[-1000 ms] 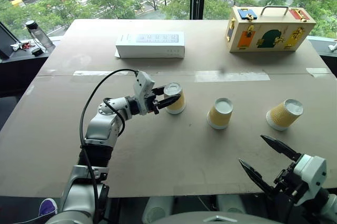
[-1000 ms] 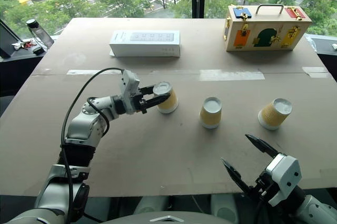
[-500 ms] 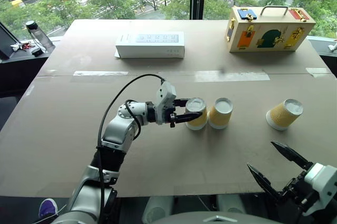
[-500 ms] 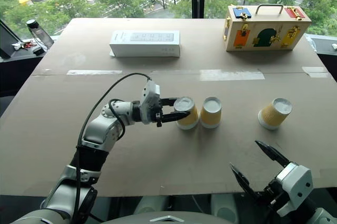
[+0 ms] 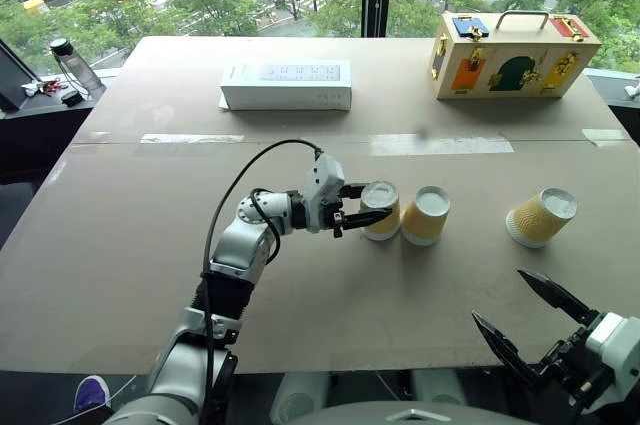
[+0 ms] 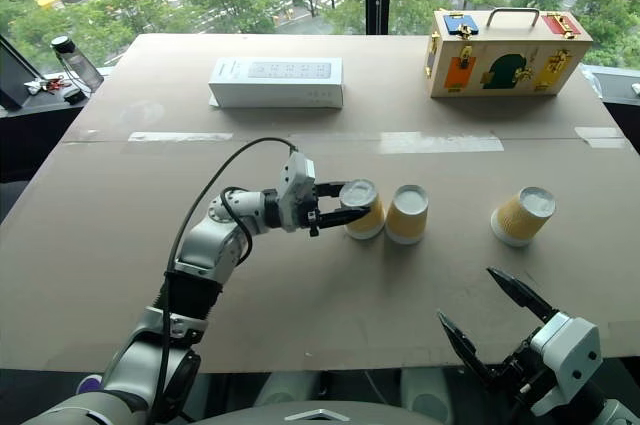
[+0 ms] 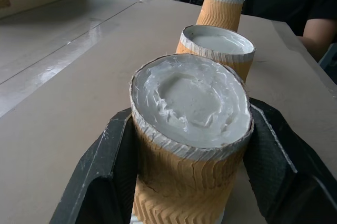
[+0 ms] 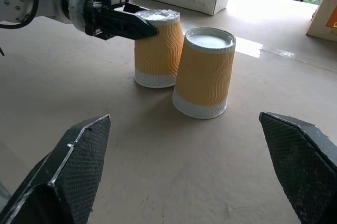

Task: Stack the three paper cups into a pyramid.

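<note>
My right gripper [image 5: 540, 320] hung nearest, low at the front edge of the table [image 5: 120, 245], its two black fingers spread wide with nothing between them. Farther out, my left gripper [image 5: 372, 207] reached level across the middle of the table, pinching the first paper cup [image 5: 381, 210] by its ribbed sides; that cup stood upside down on its white rim. The second cup [image 5: 426, 215] stood just beside it, base up, their sides touching or nearly so. The third cup [image 5: 541, 216] stood base up, well apart toward my right. Beyond them lay a white box [image 5: 286, 84] and a wooden latch case [image 5: 513, 54] near the window.
</note>
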You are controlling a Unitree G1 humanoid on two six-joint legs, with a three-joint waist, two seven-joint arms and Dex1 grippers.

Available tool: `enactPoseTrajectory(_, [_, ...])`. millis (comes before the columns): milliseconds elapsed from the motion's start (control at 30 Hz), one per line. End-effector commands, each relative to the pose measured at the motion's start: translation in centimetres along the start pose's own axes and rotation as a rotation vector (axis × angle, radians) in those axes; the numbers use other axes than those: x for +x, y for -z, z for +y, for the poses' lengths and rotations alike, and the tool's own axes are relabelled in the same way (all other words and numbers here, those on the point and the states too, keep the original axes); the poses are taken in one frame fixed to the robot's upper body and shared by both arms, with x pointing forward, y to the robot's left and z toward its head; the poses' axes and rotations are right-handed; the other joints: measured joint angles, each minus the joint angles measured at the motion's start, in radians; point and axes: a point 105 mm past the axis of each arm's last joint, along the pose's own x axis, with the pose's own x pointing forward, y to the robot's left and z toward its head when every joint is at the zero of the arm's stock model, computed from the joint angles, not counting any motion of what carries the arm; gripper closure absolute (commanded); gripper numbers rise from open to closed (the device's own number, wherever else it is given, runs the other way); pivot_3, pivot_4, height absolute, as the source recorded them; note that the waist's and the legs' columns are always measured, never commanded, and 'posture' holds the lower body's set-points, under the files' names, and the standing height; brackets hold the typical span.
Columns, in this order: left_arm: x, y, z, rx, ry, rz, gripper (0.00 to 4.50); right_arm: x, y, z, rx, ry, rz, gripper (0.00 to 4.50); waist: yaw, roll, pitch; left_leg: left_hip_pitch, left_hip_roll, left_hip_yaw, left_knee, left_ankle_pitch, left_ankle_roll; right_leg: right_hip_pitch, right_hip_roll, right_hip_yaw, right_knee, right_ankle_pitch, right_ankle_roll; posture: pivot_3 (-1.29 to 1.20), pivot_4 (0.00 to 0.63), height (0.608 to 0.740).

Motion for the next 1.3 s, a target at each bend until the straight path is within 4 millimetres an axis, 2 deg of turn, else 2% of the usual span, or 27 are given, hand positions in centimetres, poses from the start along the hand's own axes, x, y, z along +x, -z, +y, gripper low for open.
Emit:
enactPoseTrajectory(33, [0.2,-0.9,-0.1,0.033,0.012,-0.030,0.99,0.0,-1.3,-0.4,-0.052,0.011,-0.037,0.00,0.000,0.000,0.000,0.000,0.000,0.000,0.000,0.000,0.000,0.000,0.000,0.000,0.000,0.000,0.000,0.00,0.150,0.740])
enactPoseTrajectory(100, [-0.2,-1.6,0.0,0.028,-0.003,-0.056,0.03,0.1,-1.7,-1.1,-0.037,0.067,-0.059,0.00,0.000,0.000,0.000,0.000,0.000,0.000,0.000,0.000,0.000,0.000,0.000,0.000,0.000,0.000,0.000,0.00,0.150,0.740])
enactPoseTrajectory(233, [-1.8,-3.3,-0.3,0.000,-0.004,-0.112,0.03,0.2,-3.0,-3.2,-0.024,0.216,-0.121,0.00,-0.003,0.000,0.000,0.000,0.001,0.000,0.000,0.000,0.000,0.000,0.000,0.000,0.000,0.000,0.000,0.00,0.150,0.740])
enactPoseTrajectory(367, [-4.0,-3.7,-1.3,-0.021,-0.023,-0.098,0.03,0.5,-3.4,-6.1,-0.067,0.368,-0.114,0.00,-0.005,0.001,0.000,0.000,0.002,0.000,0.000,0.000,0.000,0.000,0.000,0.001,0.000,0.002,-0.003,0.00,0.150,0.740])
enactPoseTrajectory(500, [-5.9,-3.3,-2.5,-0.006,-0.050,-0.045,0.03,1.6,-2.1,-9.1,-0.109,0.460,0.003,0.00,0.001,0.002,0.000,0.000,0.001,0.001,0.000,0.000,0.000,0.000,0.000,0.001,0.000,0.002,-0.004,0.00,0.150,0.740])
enactPoseTrajectory(533, [-6.4,-3.4,-3.2,-0.002,-0.019,-0.076,0.03,2.0,-1.8,-10.0,-0.123,0.484,0.023,0.00,0.010,0.002,0.000,0.000,0.001,0.001,0.000,0.000,0.000,0.000,0.000,0.001,0.000,0.002,-0.005,0.00,0.150,0.740])
enactPoseTrajectory(633, [-7.7,-3.5,-5.1,-0.034,0.072,-0.081,0.03,2.9,-0.7,-12.9,-0.093,0.574,0.079,0.00,-0.010,0.001,-0.001,0.000,0.001,0.002,0.000,0.000,0.000,0.000,0.000,0.002,0.000,0.002,-0.005,0.00,0.150,0.740])
enactPoseTrajectory(800, [-8.5,-4.8,-7.2,-0.059,0.179,-0.113,0.03,3.4,0.8,-16.4,0.004,0.680,0.130,0.00,-0.007,0.003,0.000,0.001,0.001,0.001,0.000,0.000,0.000,0.000,0.001,0.001,0.000,0.002,-0.006,0.00,0.150,0.740])
enactPoseTrajectory(867, [-8.6,-5.1,-7.8,-0.065,0.205,-0.110,0.03,3.9,1.2,-17.0,0.034,0.666,0.139,0.00,-0.012,0.004,0.000,0.000,0.001,0.002,0.000,0.000,0.000,0.000,0.001,0.002,0.000,0.002,-0.006,0.00,0.150,0.740])
enactPoseTrajectory(933, [-8.5,-5.2,-8.3,-0.067,0.219,-0.106,0.03,4.6,1.4,-16.7,0.065,0.612,0.135,0.00,-0.011,0.004,0.000,0.000,0.000,0.002,0.000,0.000,0.000,0.000,0.000,0.002,0.000,0.002,-0.006,0.00,0.150,0.740])
enactPoseTrajectory(1033, [-8.4,-5.3,-8.6,-0.070,0.221,-0.110,0.00,5.1,1.6,-16.8,0.089,0.593,0.134,0.85,-0.017,0.004,0.001,0.000,0.000,0.002,-0.001,0.000,0.000,0.000,0.001,0.002,0.000,0.002,-0.005,0.00,0.150,0.740])
enactPoseTrajectory(1100, [-8.4,-5.3,-8.6,-0.073,0.214,-0.117,0.00,5.2,1.3,-16.8,0.089,0.588,0.120,1.88,-0.022,0.004,0.001,0.000,0.000,0.002,-0.001,0.000,0.000,0.000,0.001,0.002,0.000,0.002,-0.005,0.00,0.150,0.740])
enactPoseTrajectory(1167, [-8.5,-5.2,-8.6,-0.078,0.202,-0.122,0.00,5.3,0.9,-16.8,0.081,0.583,0.105,2.67,-0.025,0.004,0.001,0.000,0.000,0.002,-0.001,0.000,0.000,0.000,0.001,0.002,0.000,0.002,-0.005,0.00,0.150,0.740])
enactPoseTrajectory(1267, [-8.6,-5.2,-8.4,-0.085,0.175,-0.135,0.00,5.3,0.3,-16.6,0.057,0.567,0.083,2.72,-0.026,0.004,0.001,0.001,0.000,0.002,-0.001,0.000,0.000,0.000,0.001,0.002,0.000,0.002,-0.005,0.00,0.150,0.740])
enactPoseTrajectory(1300, [-8.9,-5.0,-7.5,-0.069,0.095,-0.159,0.00,5.9,-1.2,-15.6,0.034,0.492,0.038,2.72,-0.026,0.005,0.001,0.001,0.000,0.002,-0.001,0.000,0.000,0.000,0.001,0.002,0.000,0.002,-0.005,0.00,0.150,0.740])
